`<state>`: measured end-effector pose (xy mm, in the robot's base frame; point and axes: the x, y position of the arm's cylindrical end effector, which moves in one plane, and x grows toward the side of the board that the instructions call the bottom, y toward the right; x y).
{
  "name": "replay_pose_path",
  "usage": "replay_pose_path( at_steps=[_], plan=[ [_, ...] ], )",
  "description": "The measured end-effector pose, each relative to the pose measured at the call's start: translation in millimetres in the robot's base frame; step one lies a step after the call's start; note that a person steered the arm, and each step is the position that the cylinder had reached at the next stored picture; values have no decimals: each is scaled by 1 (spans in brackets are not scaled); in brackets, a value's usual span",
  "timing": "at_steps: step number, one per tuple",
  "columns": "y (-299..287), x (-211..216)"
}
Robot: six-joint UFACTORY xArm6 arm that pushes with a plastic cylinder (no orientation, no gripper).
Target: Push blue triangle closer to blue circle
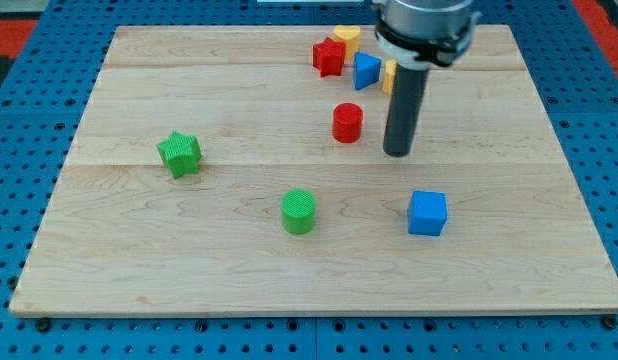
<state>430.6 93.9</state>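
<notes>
Tip (397,153) of gripperless rod end effector is seen on wooden bench (189,270), below small blue triangular block (365,71), right of red cylinder (347,123).

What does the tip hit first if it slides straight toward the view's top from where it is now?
Probably the yellow block partly hidden behind the rod, directly above my tip. The blue triangle sits just to the view's left of that line; depth is uncertain.

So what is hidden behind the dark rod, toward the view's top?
A yellow block shows only as a sliver at the rod's left edge, beside the blue triangle; the rest is covered, so its shape cannot be told. My tip rests right of the red cylinder.
</notes>
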Motion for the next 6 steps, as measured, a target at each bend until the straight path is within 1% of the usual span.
replay_pose_path(
  at_steps=[1, 2, 3, 4, 5, 6],
  plan=[
    [-70, -56],
    [-75, -76],
    [54, -62],
    [127, -130],
    [102, -194],
    [29, -190]
  ],
)
